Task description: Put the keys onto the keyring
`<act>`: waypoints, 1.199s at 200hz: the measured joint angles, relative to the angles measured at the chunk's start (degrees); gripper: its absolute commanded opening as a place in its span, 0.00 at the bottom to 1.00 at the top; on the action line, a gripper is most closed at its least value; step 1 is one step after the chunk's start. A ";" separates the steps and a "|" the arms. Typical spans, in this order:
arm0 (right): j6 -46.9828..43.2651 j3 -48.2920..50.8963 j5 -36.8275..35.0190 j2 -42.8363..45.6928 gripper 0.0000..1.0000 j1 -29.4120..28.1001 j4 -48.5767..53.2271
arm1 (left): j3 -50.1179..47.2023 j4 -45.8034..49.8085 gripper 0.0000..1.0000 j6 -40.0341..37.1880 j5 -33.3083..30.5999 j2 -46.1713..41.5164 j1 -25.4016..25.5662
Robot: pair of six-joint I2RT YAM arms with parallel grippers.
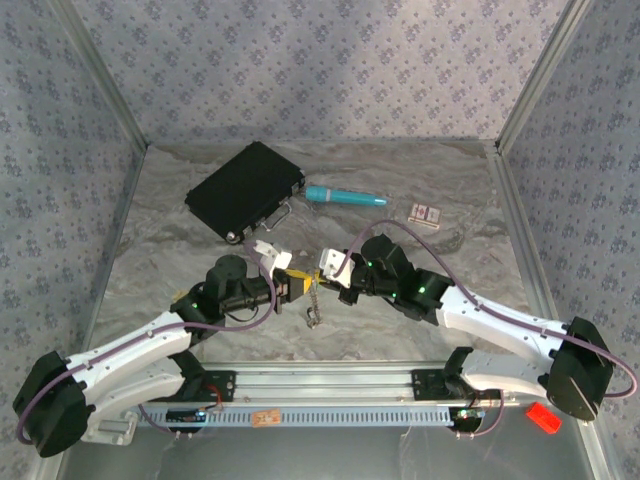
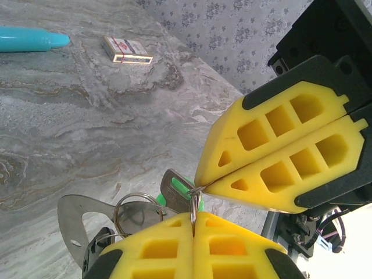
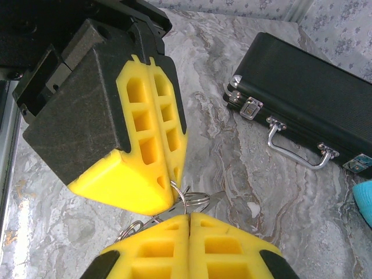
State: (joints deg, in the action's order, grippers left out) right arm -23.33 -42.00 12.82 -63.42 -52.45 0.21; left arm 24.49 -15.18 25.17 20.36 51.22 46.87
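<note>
My left pincer (image 2: pixel 193 220) was clamped shut on the keyring (image 2: pixel 192 208), held edge-on in its seam, while my right pincer (image 2: pixel 203 185), equally shut, met it tip to tip beside the green-headed key (image 2: pixel 181 193), nipping key or ring, I couldn't tell.

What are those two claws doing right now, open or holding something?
Left claw: closed, pinching the keyring.
Right claw: closed, pinching the same keyring from the opposite side.
</note>
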 measured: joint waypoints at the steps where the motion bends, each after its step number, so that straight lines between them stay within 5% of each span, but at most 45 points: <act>1: 0.00 0.00 0.00 0.00 0.00 0.00 0.00 | 0.00 -0.02 0.00 0.00 0.00 0.00 0.00; 240: -0.07 0.02 3.13 -0.11 0.00 0.02 1.84 | 0.00 0.68 0.00 0.02 1.05 0.02 -0.50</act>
State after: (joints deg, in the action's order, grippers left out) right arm -23.40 -41.98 15.94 -63.53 -52.42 2.04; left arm 24.49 -14.50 25.19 21.41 51.24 46.37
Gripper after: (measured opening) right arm 0.052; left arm 0.043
